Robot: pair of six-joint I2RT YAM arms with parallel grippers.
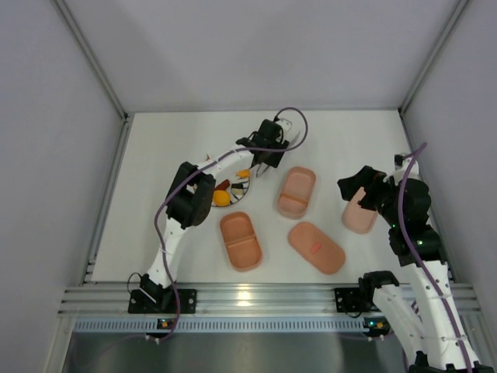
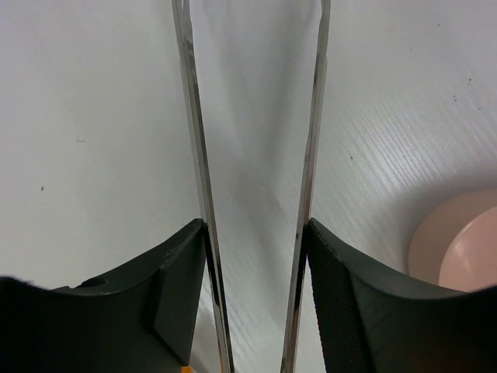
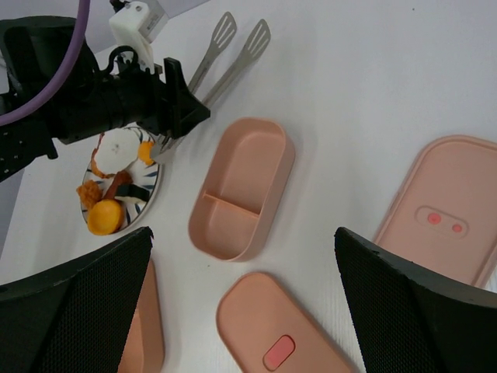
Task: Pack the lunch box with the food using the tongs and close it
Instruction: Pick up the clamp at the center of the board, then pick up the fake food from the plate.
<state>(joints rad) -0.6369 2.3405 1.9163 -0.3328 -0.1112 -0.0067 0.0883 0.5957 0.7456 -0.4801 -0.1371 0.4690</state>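
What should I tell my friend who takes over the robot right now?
The left gripper is shut on the tongs, just beyond the striped plate. The right gripper is open and empty, over the red-spotted lid.
The food sits on the plate. The far tray and the near tray are both empty. The lid with the red mark lies beside them.
Done: tongs gripped.
Left: move the food into the trays, then close the box.
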